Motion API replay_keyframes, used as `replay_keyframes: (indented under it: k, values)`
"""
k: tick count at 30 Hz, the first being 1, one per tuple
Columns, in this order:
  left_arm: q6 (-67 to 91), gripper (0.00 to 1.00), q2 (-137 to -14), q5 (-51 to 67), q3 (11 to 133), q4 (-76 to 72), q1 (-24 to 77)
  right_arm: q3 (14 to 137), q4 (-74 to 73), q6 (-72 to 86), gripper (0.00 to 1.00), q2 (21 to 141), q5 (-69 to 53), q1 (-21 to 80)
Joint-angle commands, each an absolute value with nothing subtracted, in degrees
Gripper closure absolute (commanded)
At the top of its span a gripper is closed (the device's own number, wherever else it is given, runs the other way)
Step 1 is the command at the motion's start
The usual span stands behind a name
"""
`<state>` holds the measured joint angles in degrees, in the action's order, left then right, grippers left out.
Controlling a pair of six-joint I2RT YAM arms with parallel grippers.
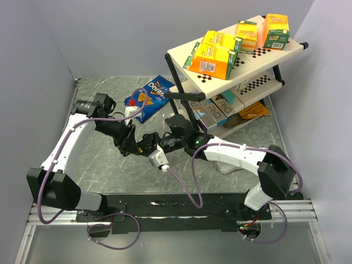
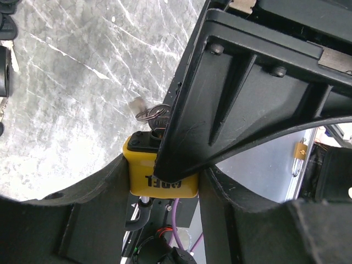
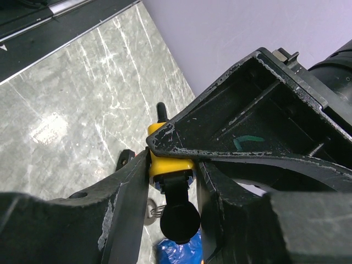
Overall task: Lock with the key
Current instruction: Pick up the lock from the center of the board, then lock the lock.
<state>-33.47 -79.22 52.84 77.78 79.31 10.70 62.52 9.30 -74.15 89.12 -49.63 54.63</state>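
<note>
A yellow padlock [image 2: 159, 177] sits pinched between the pads of my left gripper [image 2: 162, 165], which holds it above the table. Its black shackle [image 2: 137, 217] points back toward the arm. A key [image 3: 180, 219] with a round black head is in the padlock's [image 3: 165, 162] end, and a metal key ring [image 2: 154, 114] hangs from it. My right gripper [image 3: 173, 165] faces the left one, its fingers on either side of the key head and closed on the padlock. In the top view the left gripper [image 1: 133, 144] and right gripper [image 1: 152, 144] meet at mid-table and hide the padlock.
A two-tier shelf rack [image 1: 275, 82] with orange and yellow boxes [image 1: 215, 55] stands at the back right, with more packets under it. A blue Doritos bag [image 1: 148, 96] lies behind the grippers. Grey walls close off the left side and the back.
</note>
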Motion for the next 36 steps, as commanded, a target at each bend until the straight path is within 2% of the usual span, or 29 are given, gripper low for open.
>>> replay_keyframes:
  k: [1,3,4,6,7,10,13,19,23,27,32,36]
  values:
    - [-34.28,0.88,-78.14,55.72,79.45,78.49,10.46,61.35,6.68,-76.03,0.99,86.40,-54.76,56.16]
    - [-34.54,0.78,-78.22,55.46,79.45,78.49,10.46,61.08,7.91,-74.71,1.00,86.31,-54.67,56.16]
    - [-34.54,0.62,-78.22,54.85,79.54,78.49,10.46,61.00,8.35,-74.10,1.00,86.22,-54.58,55.99]
    - [-34.80,0.46,-78.13,54.06,79.54,78.31,10.46,61.08,9.40,-71.99,1.00,86.22,-54.58,55.72]
    - [-34.54,0.34,-77.79,52.92,79.89,78.05,10.46,61.17,10.01,-71.03,1.00,86.22,-54.41,55.46]
    - [-32.52,0.20,-75.34,49.85,79.72,74.11,9.76,61.00,12.91,-66.72,1.00,86.13,-53.88,54.41]
    - [-30.33,0.13,-71.55,48.17,79.37,69.02,7.57,60.82,15.90,-61.62,1.00,86.04,-53.18,53.27]
    - [-26.28,0.06,-63.91,48.08,76.47,58.28,-1.22,62.31,20.82,-46.72,1.00,87.01,-51.07,51.59]
    - [-33.63,0.06,-58.46,48.25,71.82,54.24,-2.37,66.52,21.53,-35.53,1.00,88.94,-49.49,49.92]
    - [-38.75,0.08,-53.45,48.42,66.20,54.31,-2.37,67.59,22.50,-29.10,1.00,89.12,-49.13,48.96]
    - [-49.99,0.13,-53.70,50.27,64.87,60.73,-2.37,68.20,22.94,-24.26,1.00,88.59,-49.48,48.87]
    - [-50.98,0.19,-53.00,51.59,62.94,59.16,-2.29,68.20,23.29,-22.33,1.00,88.16,-49.57,48.78]
